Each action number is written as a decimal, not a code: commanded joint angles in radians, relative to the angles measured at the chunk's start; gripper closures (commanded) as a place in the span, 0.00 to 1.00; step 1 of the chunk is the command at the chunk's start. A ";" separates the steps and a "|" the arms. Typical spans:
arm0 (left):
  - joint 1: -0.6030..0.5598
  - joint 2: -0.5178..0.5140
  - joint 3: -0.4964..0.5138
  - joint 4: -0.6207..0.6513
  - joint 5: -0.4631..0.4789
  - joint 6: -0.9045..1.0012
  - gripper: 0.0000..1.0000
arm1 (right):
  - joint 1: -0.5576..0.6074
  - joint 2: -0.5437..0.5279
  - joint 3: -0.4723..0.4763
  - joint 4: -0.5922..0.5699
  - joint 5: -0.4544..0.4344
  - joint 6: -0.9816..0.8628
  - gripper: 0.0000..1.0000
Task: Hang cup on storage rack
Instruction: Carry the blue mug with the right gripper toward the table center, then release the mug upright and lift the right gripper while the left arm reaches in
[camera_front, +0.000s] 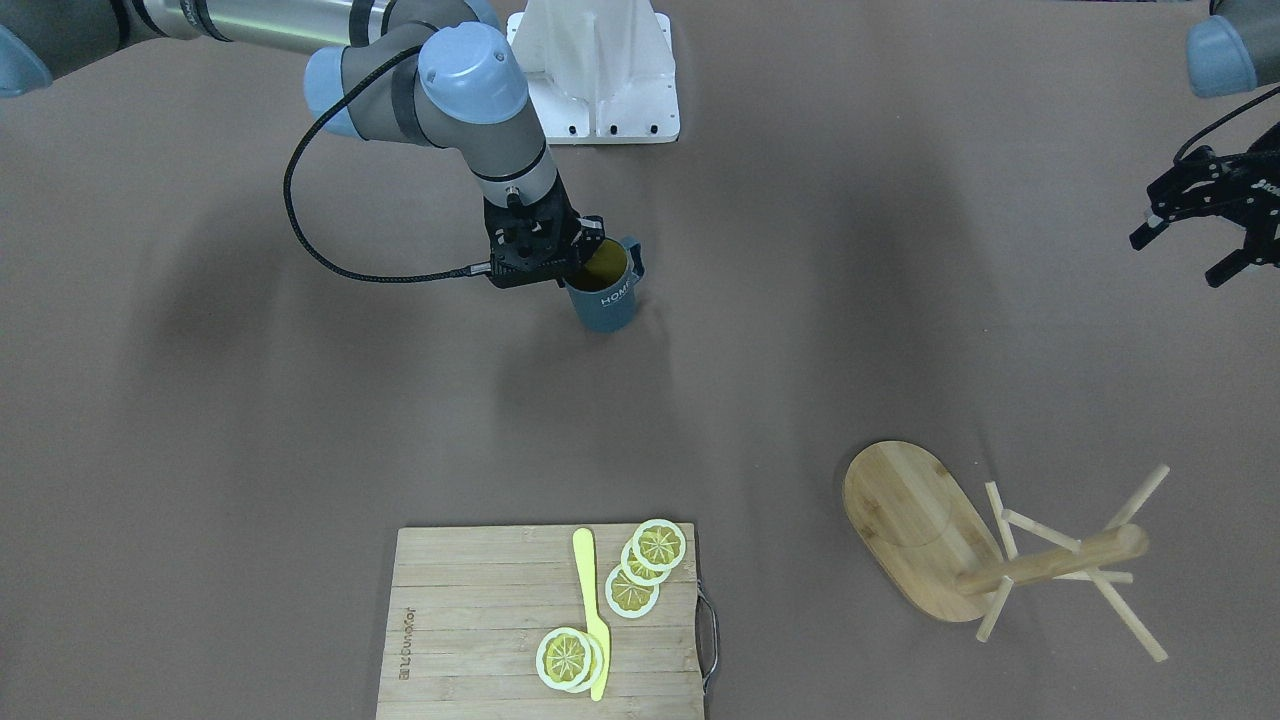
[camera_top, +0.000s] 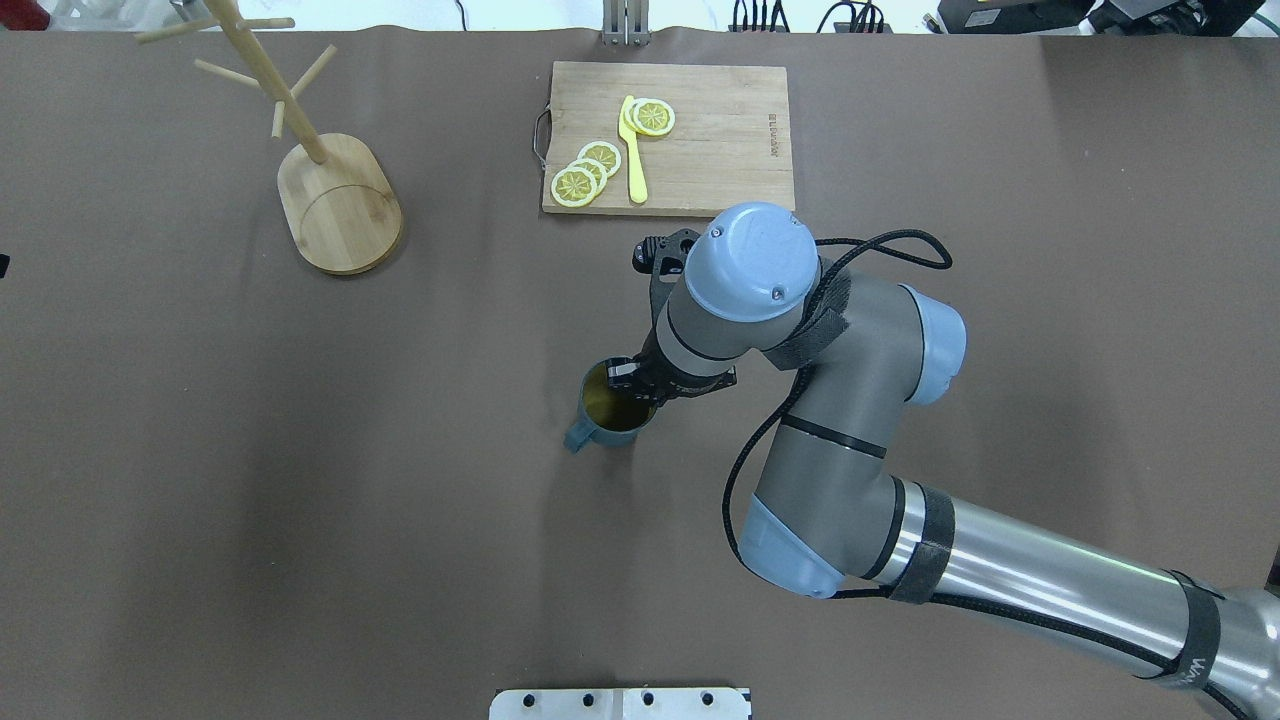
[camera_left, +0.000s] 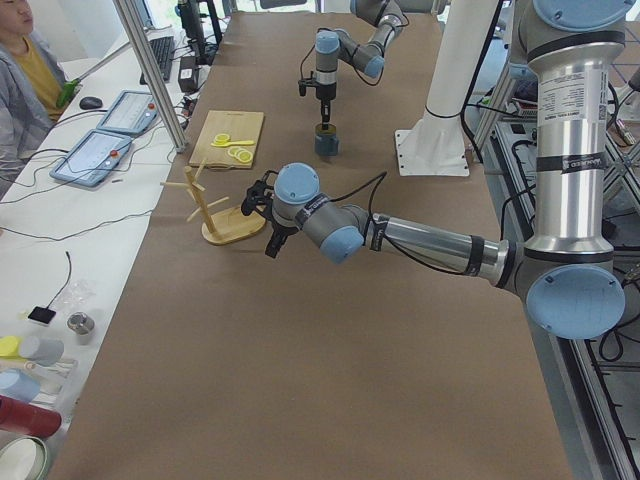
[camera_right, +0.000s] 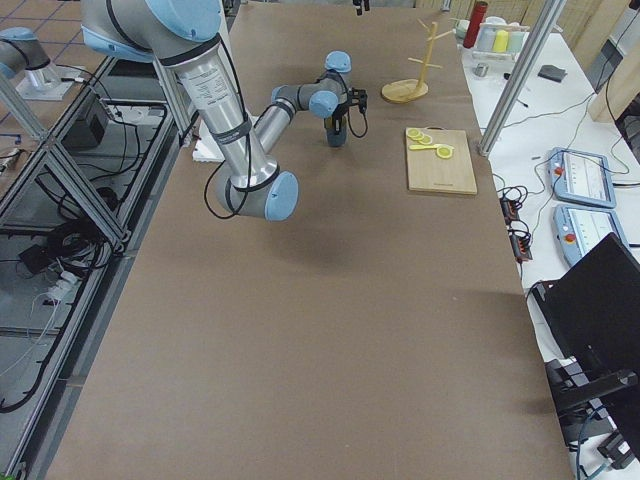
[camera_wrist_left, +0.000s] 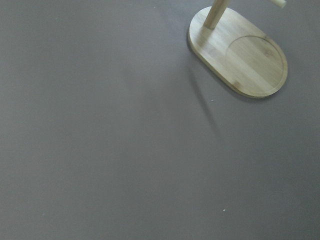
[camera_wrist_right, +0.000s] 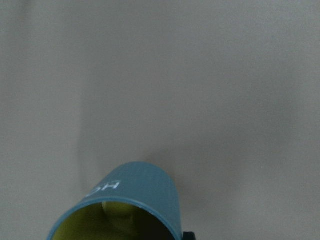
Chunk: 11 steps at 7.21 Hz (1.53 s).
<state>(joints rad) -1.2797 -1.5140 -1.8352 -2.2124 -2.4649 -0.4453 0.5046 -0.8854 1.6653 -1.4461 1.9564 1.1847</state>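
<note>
The dark teal cup (camera_front: 607, 297) stands upright mid-table, yellow-olive inside, white "HOME" on its side; it also shows in the overhead view (camera_top: 600, 425) and at the bottom of the right wrist view (camera_wrist_right: 145, 187). My right gripper (camera_front: 588, 250) comes down on its rim on the side away from the handle, one finger inside and one outside, shut on the wall. The bamboo storage rack (camera_front: 905, 520) stands far off with bare pegs (camera_top: 340, 205). My left gripper (camera_front: 1180, 258) hangs open and empty over the table, well away from the rack's base (camera_wrist_left: 240, 55).
A slatted wooden cutting board (camera_front: 480, 620) with lemon slices (camera_front: 640, 570) and a yellow knife (camera_front: 592, 610) lies at the operators' edge. A white mount (camera_front: 600, 70) sits at the robot's side. The right arm's cable (camera_front: 300, 220) loops beside the wrist.
</note>
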 joint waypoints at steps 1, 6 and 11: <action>0.094 -0.095 -0.004 -0.075 -0.002 -0.105 0.03 | -0.002 0.000 0.002 0.003 0.001 -0.003 0.15; 0.360 -0.281 0.042 -0.240 0.141 -0.096 0.04 | 0.150 -0.137 0.120 0.003 0.129 -0.080 0.01; 0.678 -0.374 0.206 -0.543 0.459 -0.101 0.08 | 0.222 -0.207 0.107 0.006 0.128 -0.237 0.01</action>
<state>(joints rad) -0.6685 -1.8619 -1.6964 -2.6562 -2.0653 -0.5439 0.7156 -1.0804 1.7780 -1.4415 2.0898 0.9791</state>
